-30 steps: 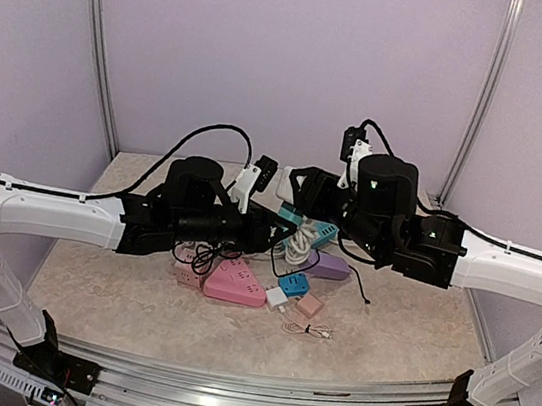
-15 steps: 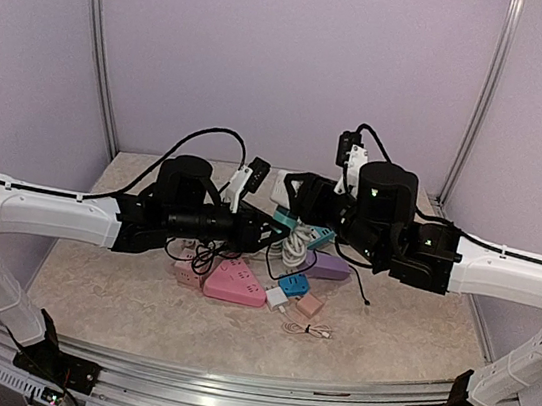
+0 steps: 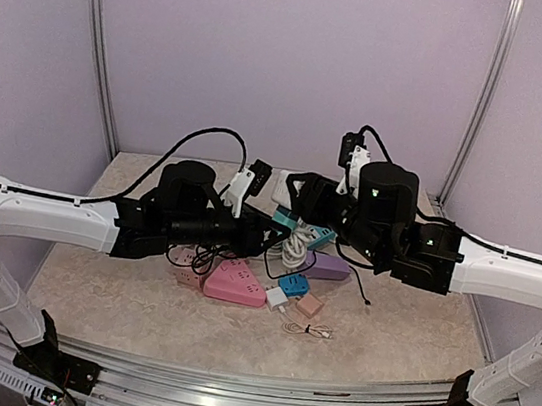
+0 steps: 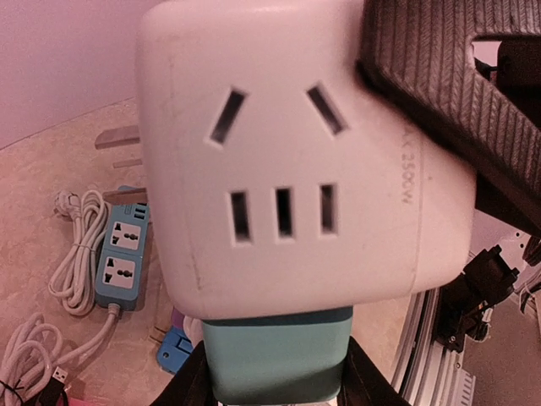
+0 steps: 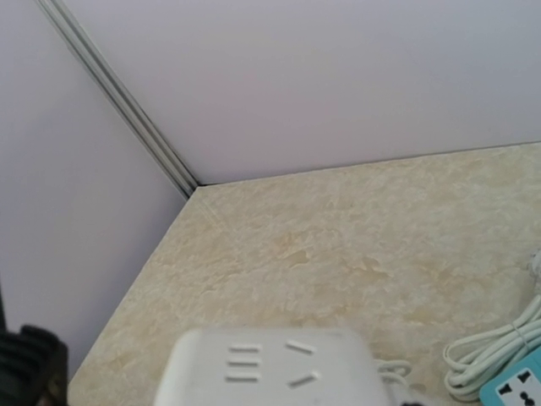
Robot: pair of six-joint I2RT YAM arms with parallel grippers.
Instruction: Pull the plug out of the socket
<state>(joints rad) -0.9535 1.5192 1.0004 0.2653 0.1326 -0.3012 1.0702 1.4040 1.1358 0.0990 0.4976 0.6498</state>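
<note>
Two hands barely moved in last sec, grips unchanged: left hand (image 3: 270,225) part-closed on teal plug (image 4: 275,359), right hand (image 3: 298,189) wider, clamped on white socket cube (image 4: 287,144), both held above surface (image 3: 117,293). Plug looks still seated, so not pulled yet. Left wrist cam shows the joint; top view shows it small.

Soft, even light from above filled the overhead view. The beige marbled bench (image 3: 117,293) carried only faint, soft-edged shadows, and the aluminium rail along its near edge (image 3: 213,400) showed pale glare. In the left wrist view a warm pinkish cast lay over the white plastic cube socket (image 4: 287,152), which was sharp enough to show its slots, while the teal plastic block (image 4: 279,359) beneath it sat in shade. The right wrist view kept the bench crisp, but the cube was blurred at the bottom edge.
</note>
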